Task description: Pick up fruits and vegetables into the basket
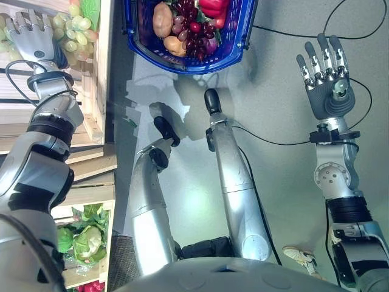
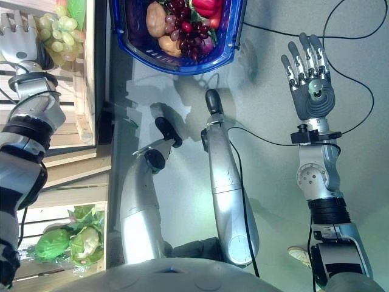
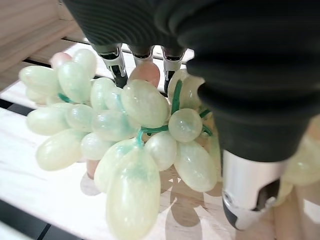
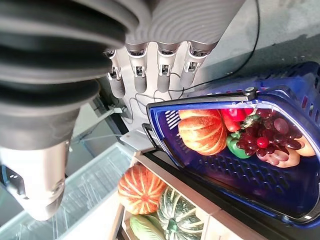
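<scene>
Grapes, a pale green bunch (image 3: 125, 145) on the slatted light wooden shelf (image 3: 35, 200), look like the next thing to go, and the left robot hand (image 1: 33, 36) is reaching over them: in its wrist view the fingers (image 3: 117, 67) are straight and spread above the bunch, wide and holding nothing, the thumb apart beside it. The right robot hand (image 1: 325, 76) hangs over the grey floor (image 1: 273, 91), flat and wide, also empty. The task seems partly done, since the blue plastic basket (image 1: 240, 42) on the floor already holds one striped orange pumpkin (image 4: 202, 131), one dark red grape bunch (image 1: 194, 30), one red pepper (image 1: 213, 7), one green pepper (image 4: 235, 147) and two brownish potatoes (image 1: 162, 19). Left to move, as far as can be seen: two green bunches, two leafy cauliflowers (image 1: 85, 240) on a lower shelf, and, in the right wrist view, one more orange pumpkin (image 4: 140, 189) beside one dark green squash (image 4: 179, 212).
</scene>
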